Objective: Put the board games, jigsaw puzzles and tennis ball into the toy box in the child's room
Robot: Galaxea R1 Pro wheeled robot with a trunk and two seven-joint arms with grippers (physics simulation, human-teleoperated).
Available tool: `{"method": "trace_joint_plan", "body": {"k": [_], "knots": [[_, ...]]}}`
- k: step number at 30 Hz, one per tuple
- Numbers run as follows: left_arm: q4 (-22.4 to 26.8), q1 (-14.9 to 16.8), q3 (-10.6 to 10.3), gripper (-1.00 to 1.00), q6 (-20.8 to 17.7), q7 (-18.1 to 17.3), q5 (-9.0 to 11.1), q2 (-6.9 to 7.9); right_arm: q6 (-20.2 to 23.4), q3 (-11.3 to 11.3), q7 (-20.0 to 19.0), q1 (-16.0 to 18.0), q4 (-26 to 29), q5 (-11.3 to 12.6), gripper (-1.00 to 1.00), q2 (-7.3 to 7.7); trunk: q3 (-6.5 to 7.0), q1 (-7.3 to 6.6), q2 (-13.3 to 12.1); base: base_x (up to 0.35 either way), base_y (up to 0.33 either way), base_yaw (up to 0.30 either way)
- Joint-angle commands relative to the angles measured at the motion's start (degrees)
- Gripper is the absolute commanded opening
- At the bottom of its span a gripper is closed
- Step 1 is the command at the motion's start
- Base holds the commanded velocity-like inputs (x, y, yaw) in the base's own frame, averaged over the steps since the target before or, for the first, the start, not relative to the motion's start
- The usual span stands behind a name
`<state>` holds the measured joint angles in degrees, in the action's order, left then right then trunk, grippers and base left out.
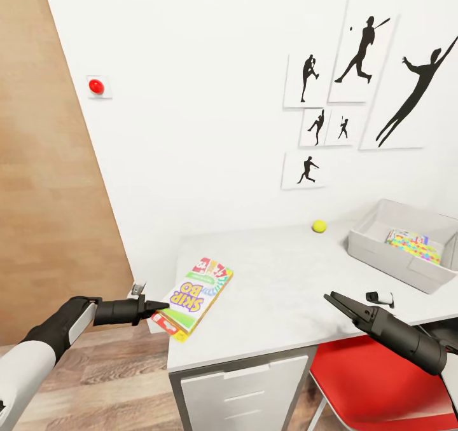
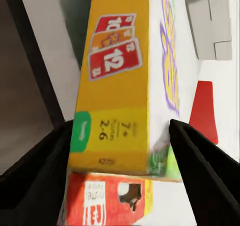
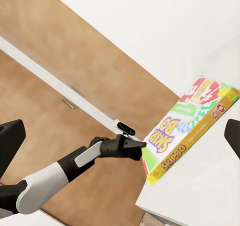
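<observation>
My left end effector (image 1: 154, 308) has its fingers clamped on the near end of the Skip-Bo board game (image 1: 194, 297), which lies at the front left corner of the bench (image 1: 280, 291) with that end overhanging; I'd lift it clear before swinging toward the toy box (image 1: 381, 253) at the far right, keeping the flat box level so it doesn't twist out. The right end effector (image 1: 337, 303) hovers with fingers apart over the pale grey bench, a tennis ball (image 1: 319, 226) near the white wall.
</observation>
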<state>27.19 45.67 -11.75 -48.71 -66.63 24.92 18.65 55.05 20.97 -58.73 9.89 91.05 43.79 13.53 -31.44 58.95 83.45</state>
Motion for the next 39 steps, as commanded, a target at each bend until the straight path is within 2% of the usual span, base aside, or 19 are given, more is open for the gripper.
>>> {"method": "trace_joint_plan", "body": {"k": [1, 6, 13, 34, 39], "knots": [[-0.01, 0.03, -0.46, -1.0, 0.1, -0.11, -0.22, 0.07, 0.23, 0.04, -0.15, 0.04, 0.0, -0.02, 1.0, 0.0, -0.06, 0.0, 0.03, 0.0, 0.0, 0.0], [0.2, 0.03, -0.3, -1.0, -0.21, -0.27, -0.01, 0.17, 0.21, 0.04, -0.15, 0.04, 0.0, -0.02, 1.0, 0.0, -0.06, 0.0, 0.03, 0.0, 0.0, 0.0], [0.48, 0.03, -0.46, -1.0, -0.42, -3.09, -0.08, 0.18, 0.15, 0.04, -0.15, 0.04, 0.0, -0.02, 1.0, 0.0, -0.06, 0.0, 0.03, 0.0, 0.0, 0.0], [0.57, 0.03, -0.55, -1.0, -0.58, -3.79, -0.13, 0.24, -0.21, 0.05, -0.36, 0.04, 0.0, 0.01, 1.0, 0.0, 3.71, -4.61, -8.39, 0.0, 0.0, 0.0], [1.23, 0.03, -0.65, -1.0, -0.59, -6.92, -0.17, 0.24, 0.17, 1.28, -0.49, 0.04, 0.0, 0.06, 1.0, 0.0, 4.6, -5.71, -10.4, 0.0, 0.0, 0.0]]}}
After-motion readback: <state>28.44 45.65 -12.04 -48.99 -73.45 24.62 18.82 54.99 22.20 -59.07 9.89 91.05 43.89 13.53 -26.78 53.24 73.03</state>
